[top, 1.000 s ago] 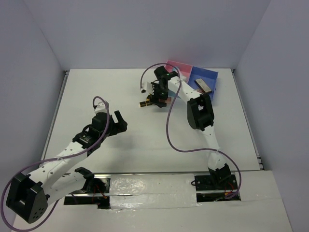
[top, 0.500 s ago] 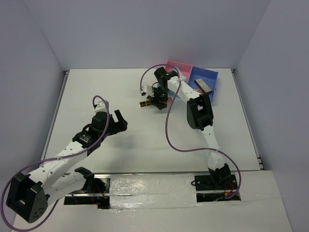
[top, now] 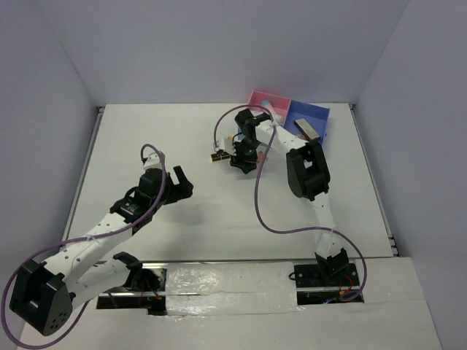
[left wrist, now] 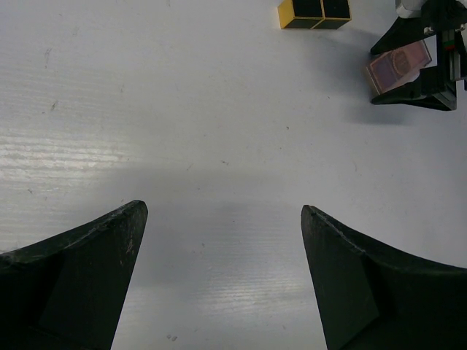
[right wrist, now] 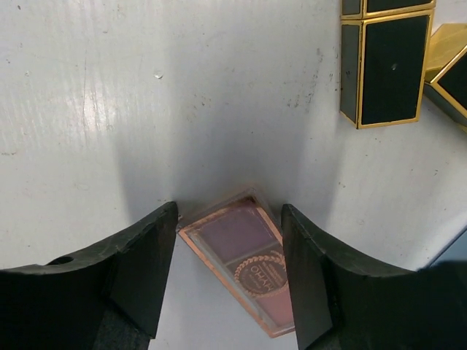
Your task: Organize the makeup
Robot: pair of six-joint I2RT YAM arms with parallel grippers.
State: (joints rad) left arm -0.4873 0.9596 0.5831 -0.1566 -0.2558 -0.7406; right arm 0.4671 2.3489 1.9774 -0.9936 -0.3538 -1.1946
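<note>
My right gripper is shut on a flat pink palette, held tilted between its fingers just above the table; the palette also shows in the left wrist view. Black-and-gold lipsticks lie on the table just beside it, to the gripper's left in the top view. Another palette lies in the blue half of the compartment box. My left gripper is open and empty over bare table, well short of the lipsticks. No white tubes are clearly visible.
The pink-and-blue box stands at the back right, close behind my right gripper. A purple cable loops off the right arm over the table's middle. White walls close in the back and sides.
My right gripper has shifted slightly toward the front of the table, and its wrist has turned. The left arm has not moved.
</note>
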